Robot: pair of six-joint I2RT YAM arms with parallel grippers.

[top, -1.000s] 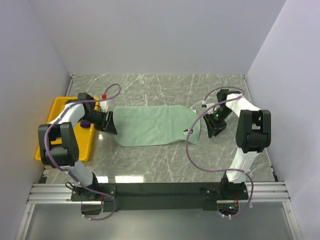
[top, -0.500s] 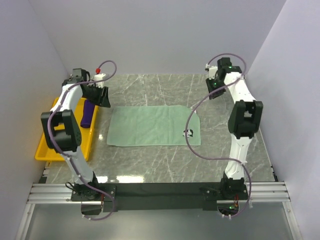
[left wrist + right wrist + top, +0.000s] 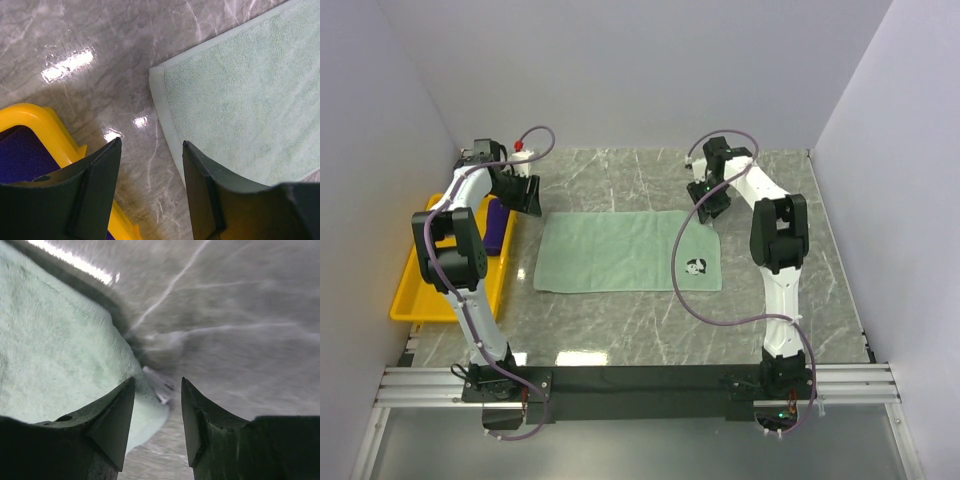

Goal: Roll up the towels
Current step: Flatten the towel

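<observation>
Finding the pale mint green cloth towel (image 3: 620, 255) lying flat and fully open in the middle of the grey marble bench (image 3: 620, 340), with no turn of a roll started. Noticing a small dark printed mark (image 3: 697, 266) near its near right corner. Noticing, to the left, the yellow plastic tray (image 3: 425, 295), with the deep purple cloth towel (image 3: 498, 225) lying in its far part as a long narrow bundle; not being able to tell whether rolled or only folded.

Hovering the left hand (image 3: 527, 197) spread and empty just above the mint towel's far left corner. Hovering the right hand (image 3: 710, 203) spread too, pinching nothing, over the far right corner beside a small white label (image 3: 159, 385).

Judging the mint towel as not yet begun; the purple one perhaps done.
</observation>
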